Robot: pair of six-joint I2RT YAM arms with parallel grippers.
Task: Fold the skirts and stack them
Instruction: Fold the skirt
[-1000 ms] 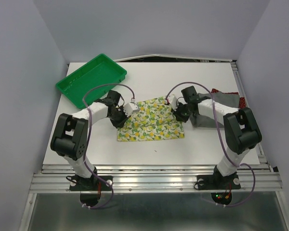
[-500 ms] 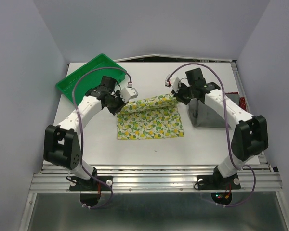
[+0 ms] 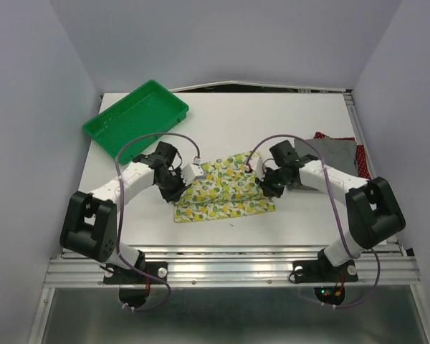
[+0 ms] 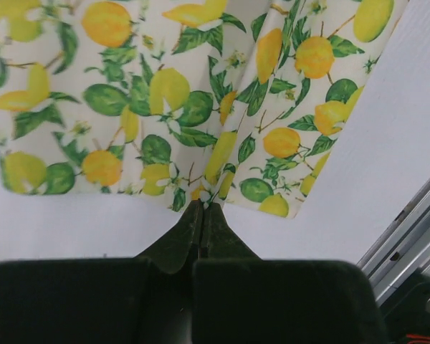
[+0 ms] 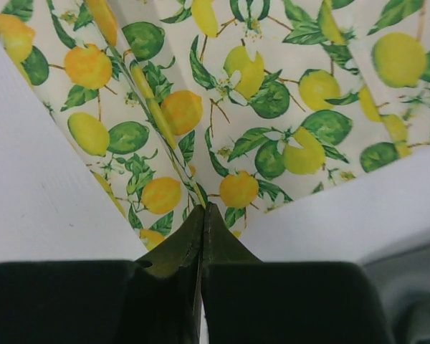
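Both end effectors point(image 4: 201, 209) point(image 5: 203, 209) closed, low.

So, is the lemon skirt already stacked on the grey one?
No, the lemon skirt is partly lifted off the white table, and the grey skirt sits apart on its right.

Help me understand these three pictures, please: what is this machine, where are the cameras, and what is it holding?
Two robot arms are bolted at the table's near edge. One picture looks down from above; the other two come from cameras on the wrists, looking past the dark fingers. On the table lie a green tray, a lemon-print skirt and, at the right, a grey skirt overlapping a dark red skirt. The left gripper and right gripper are both shut, each pinching an edge of the lemon-print skirt.
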